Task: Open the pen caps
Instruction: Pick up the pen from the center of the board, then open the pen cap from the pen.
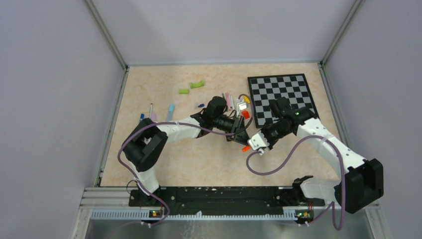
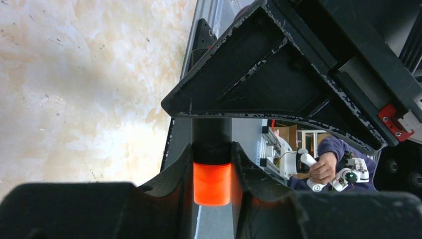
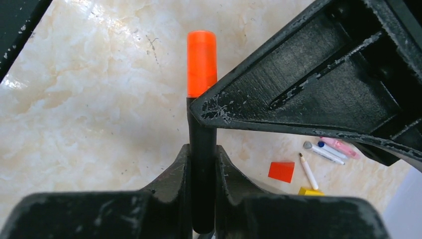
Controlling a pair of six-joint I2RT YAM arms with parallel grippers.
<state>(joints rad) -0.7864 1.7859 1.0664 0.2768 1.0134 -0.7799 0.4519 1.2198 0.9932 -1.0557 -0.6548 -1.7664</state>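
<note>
Early days here: the right hand (image 3: 201,164) is clamping tight on the black pen (image 3: 201,129) and the left hand (image 2: 211,159) is pinching it just beside its orange end (image 3: 201,62), part-closed, over the desk (image 3: 99,99). The cap's still on, and the other pens (image 3: 323,152) are waiting.

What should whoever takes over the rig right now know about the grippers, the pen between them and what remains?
Left gripper: shut on the black part beside the orange end of a black pen.
Right gripper: shut on that pen's barrel.
The cap looks seated, with no gap at the barrel.
Done: both grips are set. Whether any other pen is open, I cannot tell.
Left: pull this cap off, then work through the pens beside the checkerboard and those further left.
</note>
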